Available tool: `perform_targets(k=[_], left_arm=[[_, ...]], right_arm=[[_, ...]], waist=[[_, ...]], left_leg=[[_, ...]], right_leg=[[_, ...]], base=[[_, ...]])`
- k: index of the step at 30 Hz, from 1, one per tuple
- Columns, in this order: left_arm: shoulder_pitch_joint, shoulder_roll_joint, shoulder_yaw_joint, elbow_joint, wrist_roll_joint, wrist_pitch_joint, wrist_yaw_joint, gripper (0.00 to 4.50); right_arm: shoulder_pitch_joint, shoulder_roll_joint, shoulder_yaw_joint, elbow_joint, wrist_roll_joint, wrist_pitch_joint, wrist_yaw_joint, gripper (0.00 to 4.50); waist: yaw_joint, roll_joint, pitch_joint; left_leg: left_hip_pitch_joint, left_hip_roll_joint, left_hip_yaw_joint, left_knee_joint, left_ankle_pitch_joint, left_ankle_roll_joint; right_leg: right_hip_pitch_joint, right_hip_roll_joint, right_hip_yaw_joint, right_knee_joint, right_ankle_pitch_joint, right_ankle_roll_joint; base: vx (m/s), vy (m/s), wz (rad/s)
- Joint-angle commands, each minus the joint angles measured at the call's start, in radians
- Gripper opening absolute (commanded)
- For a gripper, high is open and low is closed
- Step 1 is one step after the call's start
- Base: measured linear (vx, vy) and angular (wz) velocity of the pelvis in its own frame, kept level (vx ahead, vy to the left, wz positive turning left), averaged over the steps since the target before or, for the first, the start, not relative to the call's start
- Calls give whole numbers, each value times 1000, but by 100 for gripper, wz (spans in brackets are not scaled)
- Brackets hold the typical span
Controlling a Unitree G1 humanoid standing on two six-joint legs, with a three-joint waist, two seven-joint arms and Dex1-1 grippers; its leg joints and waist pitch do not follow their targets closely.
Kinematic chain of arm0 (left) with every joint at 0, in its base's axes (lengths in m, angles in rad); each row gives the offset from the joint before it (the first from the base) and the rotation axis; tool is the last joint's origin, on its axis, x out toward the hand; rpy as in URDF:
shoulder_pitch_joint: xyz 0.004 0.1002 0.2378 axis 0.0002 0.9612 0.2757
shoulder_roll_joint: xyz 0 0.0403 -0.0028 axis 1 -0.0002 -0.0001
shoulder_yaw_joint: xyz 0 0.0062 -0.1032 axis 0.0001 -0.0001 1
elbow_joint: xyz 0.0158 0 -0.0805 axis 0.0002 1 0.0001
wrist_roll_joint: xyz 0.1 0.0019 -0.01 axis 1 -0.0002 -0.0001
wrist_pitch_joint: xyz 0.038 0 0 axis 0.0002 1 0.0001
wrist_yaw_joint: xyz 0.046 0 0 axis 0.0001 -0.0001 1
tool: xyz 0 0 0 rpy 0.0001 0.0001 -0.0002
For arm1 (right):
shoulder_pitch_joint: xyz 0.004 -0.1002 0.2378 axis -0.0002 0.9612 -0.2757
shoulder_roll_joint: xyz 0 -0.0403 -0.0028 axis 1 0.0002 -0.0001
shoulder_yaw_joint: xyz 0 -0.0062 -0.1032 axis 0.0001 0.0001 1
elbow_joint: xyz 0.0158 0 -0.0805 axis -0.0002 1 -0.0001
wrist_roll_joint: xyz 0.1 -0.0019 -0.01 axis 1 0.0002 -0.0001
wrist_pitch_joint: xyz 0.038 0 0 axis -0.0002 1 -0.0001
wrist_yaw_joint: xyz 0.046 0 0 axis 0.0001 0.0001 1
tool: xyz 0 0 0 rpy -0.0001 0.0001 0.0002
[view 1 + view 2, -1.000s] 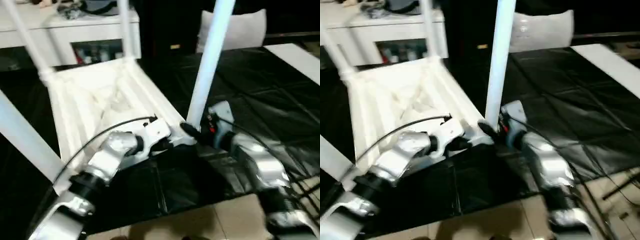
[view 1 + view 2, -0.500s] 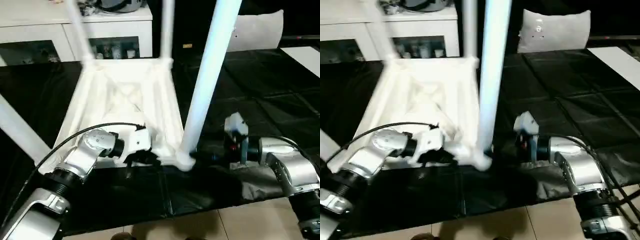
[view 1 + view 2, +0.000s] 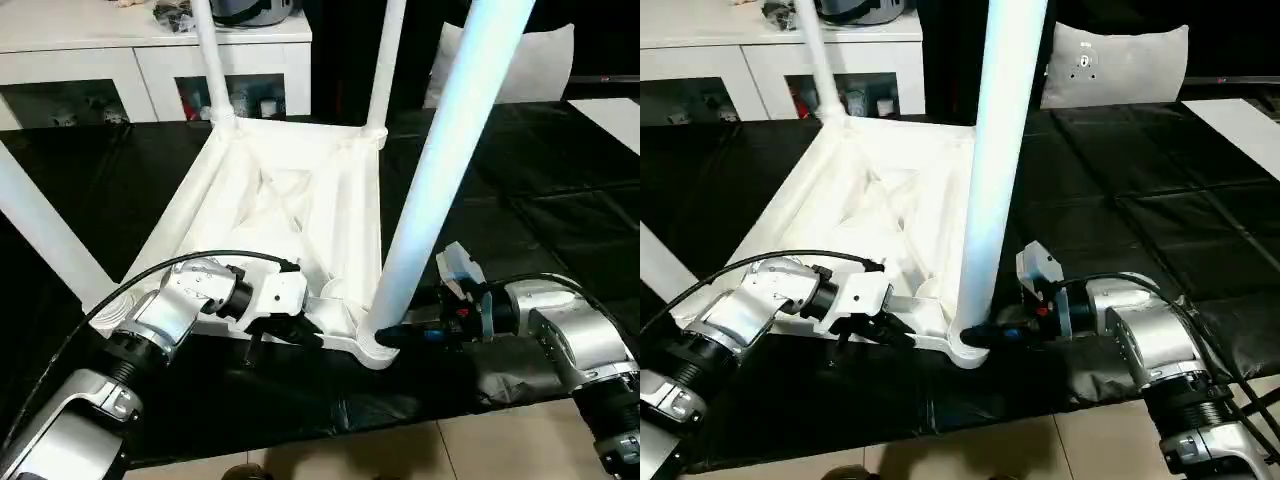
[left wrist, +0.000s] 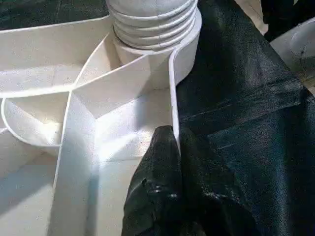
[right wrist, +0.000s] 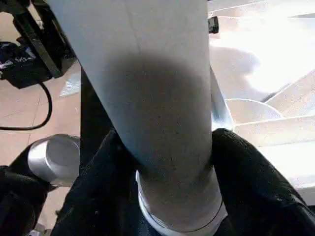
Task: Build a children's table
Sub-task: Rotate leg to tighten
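The small all-white plastic children's table [image 3: 290, 215] is lying upside down on black sheeting [image 3: 520, 220]. The left end effector [image 4: 174, 147] is pinching its rim wall; the right end effector [image 5: 170, 162] is clasping the near corner's round white leg [image 3: 995, 190].

Both silver forearms reach inward; the left gripper [image 4: 172, 162] is pinched closed, the right gripper [image 5: 170, 162] nearly closed around the leg.

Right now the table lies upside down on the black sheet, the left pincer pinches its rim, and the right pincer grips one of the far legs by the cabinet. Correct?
Not quite. The right pincer grips the base of the near leg, at the corner closest to the robot, as the right wrist view shows. The rest holds: the table lies upside down on the black sheet, and the left pincer pinches its rim.
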Motion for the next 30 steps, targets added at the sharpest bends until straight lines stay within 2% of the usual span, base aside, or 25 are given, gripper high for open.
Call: perform_targets(k=[1, 2, 5, 7, 8, 9, 10, 11, 12, 13, 14, 16, 17, 18, 19, 20, 22, 23, 25, 26, 27, 29, 30], left_arm=[[-16, -12, -28, 1, 17, -21, -35, 0], [-10, -17, -18, -3, 10, 10, -18, 0], [-2, -21, -8, -17, 10, 60, 14, 0], [4, -33, 10, -33, 7, 126, 62, 0], [12, -53, 35, -58, -12, 204, 105, 0], [12, -55, 36, -60, -13, 209, 109, 0], [24, -89, 61, -97, -32, 293, 166, 0], [26, -95, 65, -105, -36, 309, 176, 0], [28, -102, 69, -113, -40, 325, 186, 0], [29, -121, 77, -122, -33, 355, 226, 0], [26, -143, 85, -125, -21, 386, 274, 0], [17, -188, 101, -128, 2, 441, 367, 0], [13, -202, 106, -130, 8, 460, 396, 0], [8, -220, 111, -128, 14, 476, 426, 0], [4, -233, 115, -132, 19, 494, 450, 0], [-3, -252, 113, -130, 35, 497, 486, 0], [-5, -259, 109, -134, 46, 493, 505, 0], [-6, -259, 108, -135, 49, 485, 507, 0], [-5, -252, 107, -138, 57, 474, 508, 0], [-5, -247, 106, -139, 63, 471, 510, 0], [-4, -233, 102, -138, 68, 456, 500, 0], [3, -194, 84, -134, 84, 372, 459, 0], [5, -181, 78, -134, 87, 364, 445, 0]], right_arm=[[-10, 2, 0, -13, 24, 21, 28, 215], [-2, 16, -19, -40, 72, 76, 22, 209], [8, 37, -43, -70, 109, 115, -10, 202], [16, 64, -52, -87, 100, 140, -87, 202], [11, 109, -56, -74, 42, 156, -230, 201], [10, 113, -56, -72, 36, 157, -241, 200], [-11, 177, -63, -29, -47, 168, -429, 200], [-16, 189, -65, -20, -61, 171, -461, 200], [-22, 202, -67, -10, -74, 176, -497, 199], [-33, 228, -68, 3, -97, 193, -558, 199], [-49, 259, -76, 22, -113, 212, -626, 199], [-82, 323, -104, 64, -131, 238, -757, 199], [-92, 341, -111, 76, -135, 235, -799, 199], [-102, 358, -113, 94, -143, 201, -830, 199], [-108, 371, -113, 105, -152, 174, -854, 199], [-117, 396, -124, 120, -142, 157, -869, 232], [-116, 414, -141, 116, -131, 161, -875, 265], [-112, 416, -147, 109, -121, 158, -864, 265], [-102, 409, -151, 92, -113, 150, -838, 275], [-97, 403, -151, 84, -115, 146, -829, 287], [-85, 388, -153, 68, -108, 138, -796, 299], [-55, 337, -140, 36, -84, 115, -703, 315], [-45, 318, -131, 24, -75, 109, -662, 315]], waist=[[-6, -11, -71], [-5, -9, -72], [-4, -11, -71], [-6, -12, -66], [-11, -16, -63], [-14, -14, -61], [-20, -15, -59], [-35, -19, -53], [-41, -18, -53], [-52, -20, -55], [-66, -21, -55], [-85, -20, -56], [-90, -19, -56], [-92, -21, -57], [-94, -19, -58], [-94, -21, -59], [-94, -18, -59], [-91, -16, -63], [-87, -13, -66], [-82, -11, -68], [-76, -10, -69], [-66, -12, -73], [-63, -8, -74]], left_leg=[[3, 38, -2, -66, -141, 61], [3, 38, -1, -66, -140, 60], [2, 39, -1, -67, -137, 59], [4, 38, -2, -70, -159, 44], [2, 34, -3, -72, -173, 32], [4, 33, -4, -73, -191, 22], [6, 29, -5, -73, -215, 9], [-1, 25, -10, -78, -228, -9], [-3, 22, -13, -78, -239, -15], [-3, 17, -16, -75, -249, -18], [-1, 18, -16, -73, -251, -14], [-4, 16, -16, -70, -249, -14], [-4, 13, -17, -69, -255, -8], [-3, 15, -17, -68, -257, -7], [3, 15, -16, -67, -264, 1], [3, 17, -14, -68, -260, 12], [1, 19, -15, -72, -254, 18], [-1, 22, -15, -74, -238, 26], [1, 26, -13, -74, -219, 29], [3, 28, -10, -72, -197, 33], [0, 27, -9, -71, -174, 39], [-2, 27, -8, -67, -144, 60], [-3, 27, -7, -66, -131, 64]], right_leg=[[55, -64, 44, -58, -222, -222], [56, -64, 44, -58, -227, -222], [56, -63, 44, -57, -222, -222], [53, -65, 44, -63, -280, -208], [53, -66, 44, -68, -334, -190], [50, -66, 43, -71, -373, -179], [48, -67, 42, -80, -450, -152], [48, -65, 37, -83, -513, -125], [50, -66, 33, -88, -557, -105], [51, -68, 30, -98, -616, -69], [46, -65, 31, -101, -616, -64], [44, -63, 30, -99, -605, -73], [43, -61, 26, -106, -615, -67], [40, -63, 27, -106, -611, -68], [36, -62, 26, -109, -602, -73], [36, -61, 30, -108, -569, -83], [38, -58, 31, -102, -529, -98], [43, -57, 36, -93, -450, -123], [44, -57, 39, -86, -378, -149], [44, -56, 42, -78, -302, -176], [50, -56, 43, -71, -249, -196], [58, -58, 44, -65, -178, -208], [59, -58, 44, -61, -155, -214]], base=[[0, 0, 0], [0, 0, 0], [0, 0, 0], [0, 0, 0], [0, 0, 0], [0, 0, 0], [0, 0, 0], [-50, -12, -9], [0, 0, 0], [0, 0, 0], [0, 0, 0], [0, 0, 0], [0, 0, 0], [0, 0, 0], [0, 0, 0], [0, 0, 0], [0, 0, 0], [0, 0, 0], [0, 0, 0], [0, 0, 0], [59, 4, 7], [0, 0, 0], [0, 0, 0]])
